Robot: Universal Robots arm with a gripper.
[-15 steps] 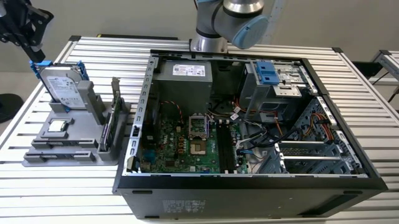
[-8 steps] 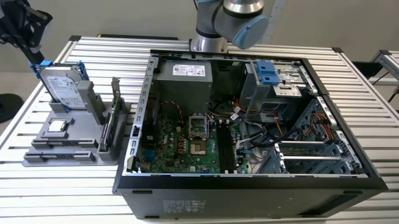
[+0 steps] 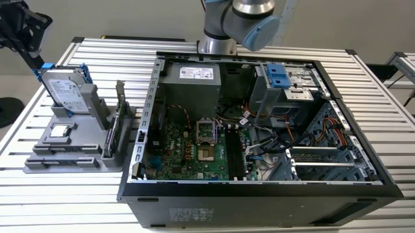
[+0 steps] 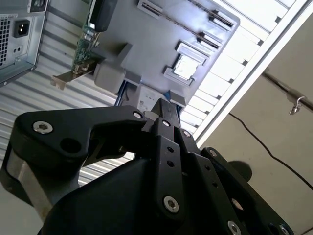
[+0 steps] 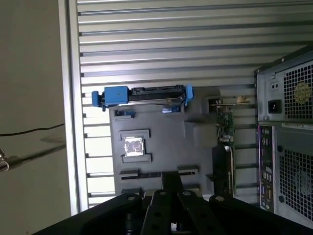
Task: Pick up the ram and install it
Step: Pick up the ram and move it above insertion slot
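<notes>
Slatted aluminium table (image 3: 376, 82) under plain walls. In the exterior view an open computer case (image 3: 259, 199) lies on its side in the middle, motherboard (image 3: 188, 155) facing up and the silver power supply (image 3: 191, 82) at the far end. The arm (image 3: 243, 17) rises from the table's far edge, just behind the case, and leaves the frame at the top. Towards the exterior view's left sits a grey fixture (image 3: 65, 170), close beside the case. On it are a hard drive (image 3: 65, 92) standing upright in a blue carrier, a small square CPU chip (image 3: 61, 130) lying flat, and a card with a metal bracket (image 3: 113, 131) standing on edge along the side nearest the case.

In the second wrist view the gripper (image 4: 164, 106) is black and close to the lens. Its fingers look drawn together to a single tip with nothing between them. It hangs above the fixture with air between them, the hard drive's pale label just past the tip and the CPU chip beyond that. A cable (image 4: 264, 147) trails across the floor off the table's edge.

In the first wrist view the same clenched, empty tip points down at the fixture. Just beyond it a thin dark strip sits on edge between two grey brackets, and I take that for the ram (image 5: 144, 174) (from up here it is little more than a line). It is seated in the fixture, outside the case, between the CPU chip and the fixture's end. The gripper is over it but not touching. The case's rear panel (image 5: 288, 122) is alongside.
</notes>
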